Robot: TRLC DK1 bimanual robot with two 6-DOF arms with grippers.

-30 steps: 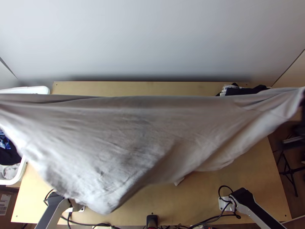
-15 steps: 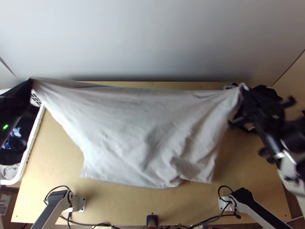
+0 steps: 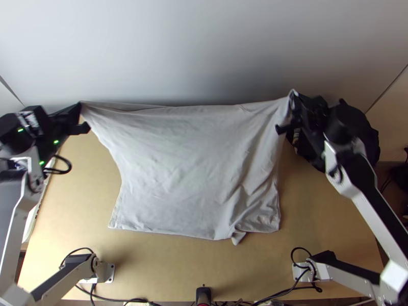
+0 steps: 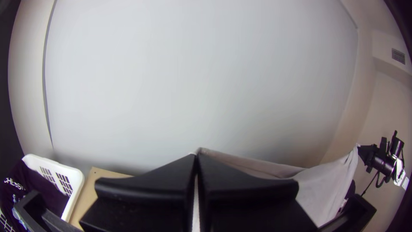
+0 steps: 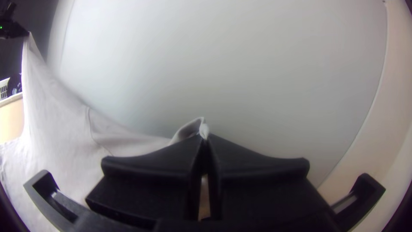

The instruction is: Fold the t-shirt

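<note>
Outward of the left hand (image 3: pixel 80 106) a white basket (image 4: pixel 76 175) is placed, dark clothes (image 3: pixel 366 130) are heaped just beside the right hand (image 3: pixel 292 94), and both are backed by a pale wall (image 3: pixel 204 51). Bare counter (image 3: pixel 168 260) is offered nearer the arms' bases. The light grey t-shirt (image 3: pixel 188 168) is pinched at an upper corner by each hand, stretched between them, its body draped nearward.
</note>
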